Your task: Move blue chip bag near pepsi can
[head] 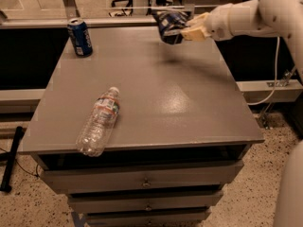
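Pinching the blue chip bag (168, 23) by its right side, the tan fingers (194, 31) of the gripper (181, 31) are closed on the crumpled foil. The bag hangs just above the far edge of the grey table (189, 108), right of centre, with its shadow on the top below. The hold looks shallow, so the slick foil could slip free if the carry to the left is quick or jerky. The pepsi can (79, 37) stands upright at the far left corner, well apart from the bag. Coming in too low or too far could knock it over or off the edge. The clear water bottle (99, 122) lies on its side near the front left, probably outside the path.
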`<action>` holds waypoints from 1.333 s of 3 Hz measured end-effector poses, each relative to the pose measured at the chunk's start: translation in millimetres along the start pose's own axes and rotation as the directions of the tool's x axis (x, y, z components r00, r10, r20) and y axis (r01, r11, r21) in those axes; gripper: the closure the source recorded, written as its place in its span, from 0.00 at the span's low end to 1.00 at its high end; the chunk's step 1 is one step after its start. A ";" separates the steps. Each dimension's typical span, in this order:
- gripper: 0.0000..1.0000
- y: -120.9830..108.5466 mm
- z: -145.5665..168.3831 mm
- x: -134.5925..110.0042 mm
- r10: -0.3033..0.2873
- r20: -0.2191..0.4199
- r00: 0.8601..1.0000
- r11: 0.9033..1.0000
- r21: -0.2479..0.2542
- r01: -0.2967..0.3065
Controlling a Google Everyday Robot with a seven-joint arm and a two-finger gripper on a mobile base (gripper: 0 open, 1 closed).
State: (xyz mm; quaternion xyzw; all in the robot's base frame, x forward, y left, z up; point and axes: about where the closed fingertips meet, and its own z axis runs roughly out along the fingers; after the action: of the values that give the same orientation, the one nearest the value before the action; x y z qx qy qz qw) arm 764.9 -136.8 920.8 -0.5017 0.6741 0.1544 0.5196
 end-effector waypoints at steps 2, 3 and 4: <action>1.00 35.3 92.4 -50.8 -0.094 0.116 0.989 0.983 -0.148 0.111; 1.00 55.4 122.9 -66.7 -0.118 0.142 0.983 0.967 -0.209 0.147; 1.00 70.8 142.1 -74.1 -0.134 0.148 0.980 0.953 -0.251 0.169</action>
State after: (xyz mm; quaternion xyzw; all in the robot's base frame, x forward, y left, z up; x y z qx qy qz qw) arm 779.9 36.9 903.5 -0.6052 0.5723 0.2338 0.5016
